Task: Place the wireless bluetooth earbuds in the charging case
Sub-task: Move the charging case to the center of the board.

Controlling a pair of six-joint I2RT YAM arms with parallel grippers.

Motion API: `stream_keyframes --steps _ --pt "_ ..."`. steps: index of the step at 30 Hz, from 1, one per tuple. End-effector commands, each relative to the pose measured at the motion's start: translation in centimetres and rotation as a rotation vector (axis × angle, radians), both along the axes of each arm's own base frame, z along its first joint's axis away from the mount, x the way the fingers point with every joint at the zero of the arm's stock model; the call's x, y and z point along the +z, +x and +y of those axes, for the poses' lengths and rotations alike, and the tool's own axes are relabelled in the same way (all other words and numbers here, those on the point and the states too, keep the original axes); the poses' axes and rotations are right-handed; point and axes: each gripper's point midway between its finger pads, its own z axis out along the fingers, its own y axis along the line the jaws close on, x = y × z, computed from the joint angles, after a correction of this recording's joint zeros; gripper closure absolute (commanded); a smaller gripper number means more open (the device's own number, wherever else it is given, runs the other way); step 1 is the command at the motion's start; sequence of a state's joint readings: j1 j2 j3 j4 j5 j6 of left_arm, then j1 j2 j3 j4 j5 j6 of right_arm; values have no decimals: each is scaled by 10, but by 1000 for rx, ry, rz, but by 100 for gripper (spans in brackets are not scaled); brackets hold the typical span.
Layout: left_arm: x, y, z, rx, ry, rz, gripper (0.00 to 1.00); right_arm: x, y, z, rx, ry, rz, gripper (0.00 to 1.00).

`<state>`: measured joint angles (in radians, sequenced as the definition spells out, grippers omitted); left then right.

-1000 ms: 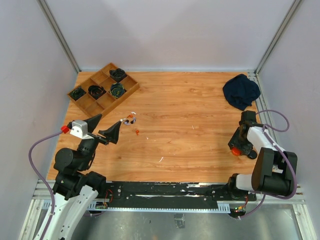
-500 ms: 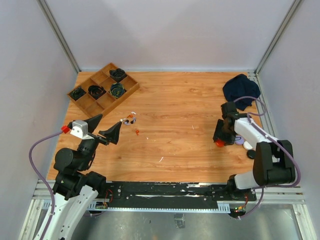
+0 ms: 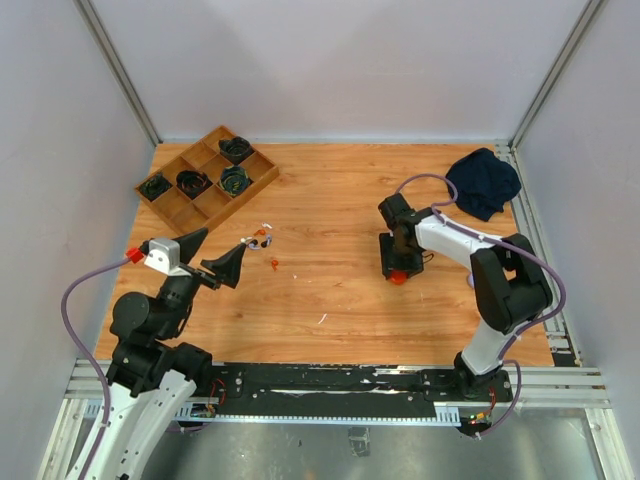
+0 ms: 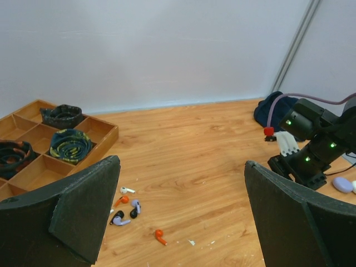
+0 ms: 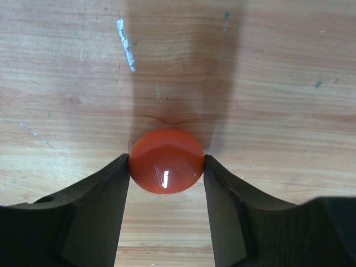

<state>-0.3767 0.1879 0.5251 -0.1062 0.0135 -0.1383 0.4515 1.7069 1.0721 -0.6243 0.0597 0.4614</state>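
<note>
The overhead camera sits high behind the two arm bases and looks down and forward over the whole wooden surface (image 3: 330,210). It is far enough off to take in both arms and the walls.

The left wrist camera rides well up and faces out across the surface toward the far right corner, framed by the spread fingers of the left tool (image 4: 181,164). With the overhead view it shares the wooden tray (image 4: 33,136), the scattered earbuds (image 4: 129,208), the right arm (image 4: 308,125) and the dark cloth (image 4: 275,108).

The right wrist camera points straight down, very close to the wood. Its right tool (image 5: 166,161) hugs an orange charging case (image 5: 167,172), which from overhead is only a small red spot.
</note>
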Motion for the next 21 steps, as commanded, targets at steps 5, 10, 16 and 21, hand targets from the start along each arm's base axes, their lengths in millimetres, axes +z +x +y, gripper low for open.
stream_keyframes --steps 5,10,16,21 --pt "1 1 -4 -14 5 3 1 -4 -9 13 89 -15 30 38" --pt "0 3 -1 4 2 12 1 -8 -16 19 113 7 41 32" --pt "-3 5 -3 -2 7 30 1 -1 -24 36 154 61 41 27" --pt "-5 6 -4 -7 9 38 1 9 -30 58 210 115 31 27"
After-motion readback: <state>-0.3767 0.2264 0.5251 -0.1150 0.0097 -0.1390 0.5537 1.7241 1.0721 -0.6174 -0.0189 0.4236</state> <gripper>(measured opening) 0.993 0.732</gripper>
